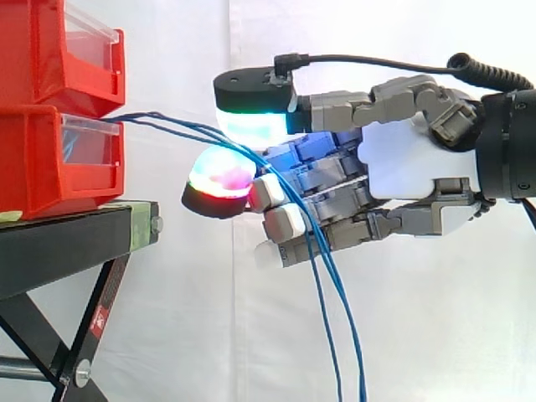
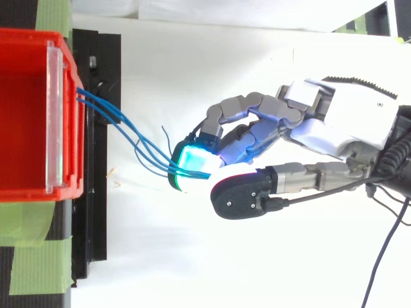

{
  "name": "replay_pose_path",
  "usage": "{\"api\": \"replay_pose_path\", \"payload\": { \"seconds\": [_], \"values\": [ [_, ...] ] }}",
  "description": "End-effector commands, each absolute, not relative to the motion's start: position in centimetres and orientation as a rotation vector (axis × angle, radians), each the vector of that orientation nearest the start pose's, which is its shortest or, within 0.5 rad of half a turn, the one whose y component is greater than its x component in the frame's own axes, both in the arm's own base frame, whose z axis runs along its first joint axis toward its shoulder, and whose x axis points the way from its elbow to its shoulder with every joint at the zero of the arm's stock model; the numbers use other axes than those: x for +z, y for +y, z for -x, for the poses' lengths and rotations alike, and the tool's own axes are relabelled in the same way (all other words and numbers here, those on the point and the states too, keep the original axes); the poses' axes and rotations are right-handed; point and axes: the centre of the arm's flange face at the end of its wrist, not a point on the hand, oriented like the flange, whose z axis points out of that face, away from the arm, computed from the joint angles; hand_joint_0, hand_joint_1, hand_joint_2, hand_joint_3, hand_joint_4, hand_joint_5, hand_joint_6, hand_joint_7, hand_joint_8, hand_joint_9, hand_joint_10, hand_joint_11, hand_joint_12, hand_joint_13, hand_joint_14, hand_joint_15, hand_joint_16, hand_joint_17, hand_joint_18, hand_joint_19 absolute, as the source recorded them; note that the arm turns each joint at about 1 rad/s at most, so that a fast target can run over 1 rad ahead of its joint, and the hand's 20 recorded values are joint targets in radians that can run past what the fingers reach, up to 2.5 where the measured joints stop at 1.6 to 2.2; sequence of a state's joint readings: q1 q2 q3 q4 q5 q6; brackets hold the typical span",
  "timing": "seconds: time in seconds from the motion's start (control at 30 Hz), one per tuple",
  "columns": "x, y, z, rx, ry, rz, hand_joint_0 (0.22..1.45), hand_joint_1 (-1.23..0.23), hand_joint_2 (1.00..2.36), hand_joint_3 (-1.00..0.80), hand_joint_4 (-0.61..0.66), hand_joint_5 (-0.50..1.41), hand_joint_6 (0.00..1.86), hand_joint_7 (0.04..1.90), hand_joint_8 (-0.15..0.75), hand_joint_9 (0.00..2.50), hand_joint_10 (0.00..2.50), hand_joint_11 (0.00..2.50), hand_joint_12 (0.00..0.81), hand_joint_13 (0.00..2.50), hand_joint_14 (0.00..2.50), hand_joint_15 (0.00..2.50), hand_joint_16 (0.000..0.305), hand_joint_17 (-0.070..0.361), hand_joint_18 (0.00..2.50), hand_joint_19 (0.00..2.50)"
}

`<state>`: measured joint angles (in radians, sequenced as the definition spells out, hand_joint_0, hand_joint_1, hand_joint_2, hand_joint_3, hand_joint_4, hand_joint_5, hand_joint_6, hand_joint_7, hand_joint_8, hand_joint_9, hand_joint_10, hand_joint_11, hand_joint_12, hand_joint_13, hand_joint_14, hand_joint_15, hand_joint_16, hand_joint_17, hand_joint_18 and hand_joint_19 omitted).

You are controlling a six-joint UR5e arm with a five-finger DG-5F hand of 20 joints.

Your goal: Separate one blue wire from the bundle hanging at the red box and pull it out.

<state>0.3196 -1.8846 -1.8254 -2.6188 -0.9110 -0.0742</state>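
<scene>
Several blue wires (image 2: 103, 110) leave the front of the lower red bin (image 1: 50, 159) and arc right to my hand (image 1: 410, 159). The hand reaches in from the right, level with that bin. Two of its glowing pads, a green-cyan one (image 1: 251, 121) above and a red-magenta one (image 1: 219, 177) below, are closed together on the wires (image 1: 176, 124) a short way out from the bin. Past the pads the wires run across the curled fingers and hang down below the hand. From above, the strands converge over the cyan pad (image 2: 192, 159). I cannot tell how many strands are pinched.
A second red bin (image 1: 59, 50) is stacked on the lower one, both on a black stand (image 1: 75, 234) with a slanted leg. Green tape (image 2: 38, 256) marks the stand's surface. A white curtain lies behind and below the hand.
</scene>
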Motion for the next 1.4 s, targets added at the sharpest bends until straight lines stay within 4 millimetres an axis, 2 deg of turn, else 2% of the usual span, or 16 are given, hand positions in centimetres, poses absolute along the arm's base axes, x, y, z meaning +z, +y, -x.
{"api": "replay_pose_path", "payload": {
  "seconds": [0.0, 0.13, 0.23, 0.27, 0.47, 0.7, 0.83, 0.9, 1.0, 1.2, 1.37],
  "values": [
    [25.29, -1.65, -56.97, 0.865, 1.036, -1.318, 0.63, -0.61, 1.03, -0.15, 0.25, -0.24, 0.86, 0.99, 0.341, 0.87, 0.01, 1.3, 0.336, 1.13, 0.02, 1.26, 0.032, 0.073, 0.64, 0.57],
    [25.2, -1.66, -56.96, 0.861, 1.038, -1.32, 0.64, -0.61, 1.03, -0.09, 0.25, -0.24, 0.86, 0.96, 0.341, 0.88, 0.01, 1.31, 0.332, 1.13, 0.02, 1.27, 0.032, 0.073, 0.64, 0.57],
    [25.2, -1.66, -56.96, 0.861, 1.038, -1.32, 0.65, -0.67, 1.03, -0.09, 0.26, -0.24, 0.86, 0.97, 0.342, 0.87, 0.01, 1.31, 0.339, 1.14, 0.02, 1.26, 0.032, 0.072, 0.65, 0.56],
    [25.2, -1.58, -56.96, 0.863, 1.039, -1.319, 0.67, -0.75, 1.03, -0.11, 0.27, -0.24, 0.87, 0.99, 0.336, 0.86, 0.01, 1.31, 0.335, 1.14, 0.02, 1.26, 0.032, 0.072, 0.65, 0.55],
    [25.21, -1.57, -56.98, 0.864, 1.037, -1.319, 0.73, -0.91, 1.02, -0.26, 0.26, -0.25, 0.88, 1.02, 0.334, 0.82, 0.01, 1.34, 0.338, 1.1, 0.02, 1.25, 0.031, 0.069, 0.64, 0.5],
    [25.28, -1.67, -56.95, 0.869, 1.031, -1.325, 0.78, -0.95, 1.01, -0.36, 0.26, -0.25, 0.88, 1.03, 0.33, 0.79, 0.01, 1.31, 0.33, 1.08, 0.02, 1.24, 0.029, 0.065, 0.63, 0.47],
    [25.25, -1.59, -56.9, 0.866, 1.037, -1.325, 0.71, -0.88, 1.01, -0.39, 0.26, -0.25, 0.89, 1.01, 0.332, 0.8, 0.01, 1.33, 0.331, 1.09, 0.02, 1.26, 0.029, 0.064, 0.64, 0.5],
    [25.22, -1.69, -56.87, 0.859, 1.041, -1.323, 0.63, -0.79, 1.01, -0.43, 0.27, -0.25, 0.88, 1.02, 0.34, 0.82, 0.01, 1.31, 0.331, 1.11, 0.02, 1.28, 0.029, 0.064, 0.63, 0.54],
    [25.16, -1.68, -56.91, 0.86, 1.04, -1.323, 0.59, -0.69, 1.01, -0.42, 0.27, -0.24, 0.88, 1.02, 0.342, 0.83, 0.01, 1.31, 0.334, 1.13, 0.02, 1.28, 0.029, 0.066, 0.63, 0.56],
    [25.29, -1.61, -57.08, 0.871, 1.029, -1.315, 0.59, -0.54, 1.01, -0.34, 0.27, -0.24, 0.87, 1.01, 0.345, 0.87, 0.01, 1.3, 0.33, 1.14, 0.02, 1.29, 0.031, 0.069, 0.63, 0.58],
    [25.31, -1.6, -57.11, 0.873, 1.027, -1.314, 0.62, -0.55, 1.02, -0.24, 0.26, -0.24, 0.86, 1.02, 0.342, 0.89, 0.01, 1.29, 0.328, 1.15, 0.02, 1.29, 0.031, 0.069, 0.64, 0.58]
  ]
}}
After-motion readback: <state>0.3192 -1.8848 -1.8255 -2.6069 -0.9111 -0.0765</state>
